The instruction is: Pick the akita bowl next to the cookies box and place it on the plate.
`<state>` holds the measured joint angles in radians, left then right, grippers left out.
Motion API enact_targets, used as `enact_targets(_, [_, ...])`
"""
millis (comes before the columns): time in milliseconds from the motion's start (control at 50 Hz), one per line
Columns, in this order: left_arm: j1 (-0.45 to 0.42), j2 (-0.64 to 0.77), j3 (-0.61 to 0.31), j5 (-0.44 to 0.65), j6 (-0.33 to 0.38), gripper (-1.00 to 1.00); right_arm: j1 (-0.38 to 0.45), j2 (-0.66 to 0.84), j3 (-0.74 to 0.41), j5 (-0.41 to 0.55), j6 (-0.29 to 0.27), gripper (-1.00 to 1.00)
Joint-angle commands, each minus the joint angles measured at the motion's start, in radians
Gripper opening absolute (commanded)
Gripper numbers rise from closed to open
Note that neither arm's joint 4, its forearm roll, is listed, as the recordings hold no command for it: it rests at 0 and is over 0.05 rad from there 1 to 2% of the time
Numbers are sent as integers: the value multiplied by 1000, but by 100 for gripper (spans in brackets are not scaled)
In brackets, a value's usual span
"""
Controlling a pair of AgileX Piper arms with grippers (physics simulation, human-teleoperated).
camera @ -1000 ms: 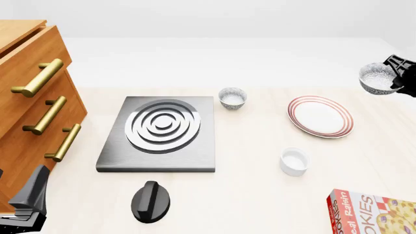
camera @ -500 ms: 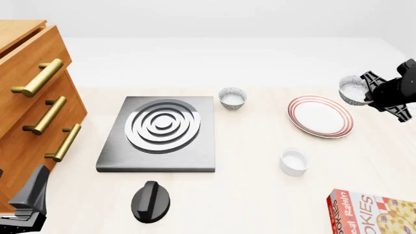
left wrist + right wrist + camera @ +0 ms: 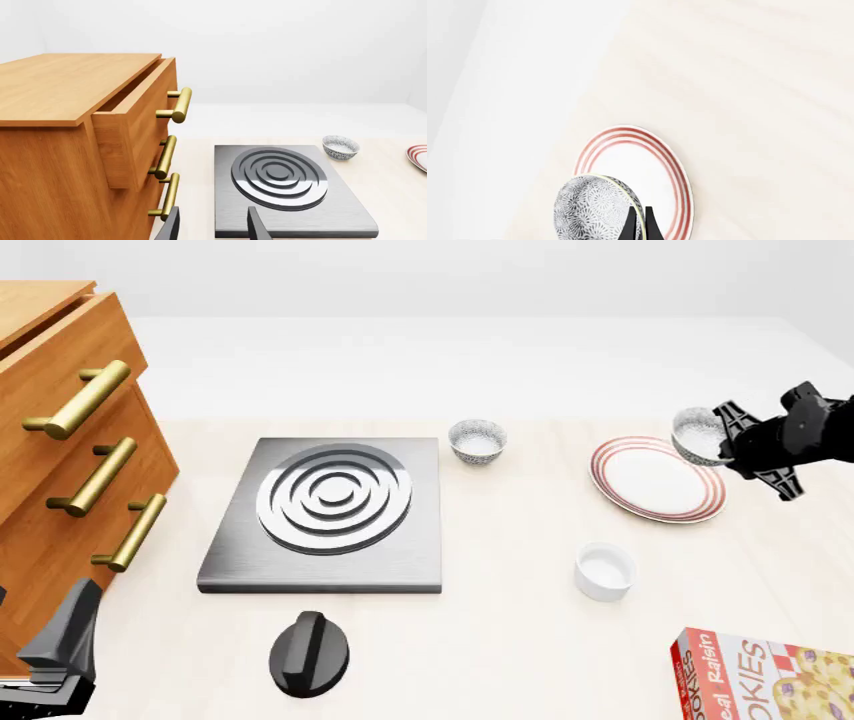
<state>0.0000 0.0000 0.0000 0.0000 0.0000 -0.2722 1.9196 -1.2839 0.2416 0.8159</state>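
My right gripper (image 3: 723, 443) is shut on the rim of the akita bowl (image 3: 695, 434), a small grey-and-white patterned bowl held tilted in the air. It hangs over the far right rim of the plate (image 3: 654, 485), white with dark-red rings. The right wrist view shows the bowl (image 3: 595, 210) pinched between the fingers (image 3: 639, 226), with the plate (image 3: 647, 165) below it. The red cookies box (image 3: 767, 675) lies at the near right corner. My left gripper (image 3: 67, 640) rests at the near left, open and holding nothing (image 3: 212, 230).
A second patterned bowl (image 3: 477, 441) sits by the back right corner of the grey stove plate (image 3: 327, 510). A plain white cup (image 3: 605, 571) stands in front of the plate. A black knob (image 3: 310, 652) lies near the front edge. A wooden drawer cabinet (image 3: 67, 440) fills the left side.
The right gripper has carried the bowl left and down, from high at the back right to just over the plate's far right rim. The left arm has not moved.
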Motion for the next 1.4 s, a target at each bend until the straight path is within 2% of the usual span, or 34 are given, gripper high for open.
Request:
enact_targets(20, [0,0,0,0,0,100,16,58,-42,-18,8,-100])
enact_targets(600, [0,0,0,0,0,100,43,247,-179,-26,16,-100])
enact_targets(820, [0,0,0,0,0,100,53,273,-175,-48,27,-100])
enact_targets(1120, [0,0,0,0,0,100,47,300,-186,-45,15,-100])
enact_targets(1180, [0,0,0,0,0,100,38,299,-194,-44,-1,-100])
enact_targets(1260, [0,0,0,0,0,100,48,300,-188,-56,11,-100])
enact_targets(1280, [0,0,0,0,0,100,54,301,-183,-61,21,100])
enact_targets(1400, [0,0,0,0,0,100,64,278,-174,-63,21,100])
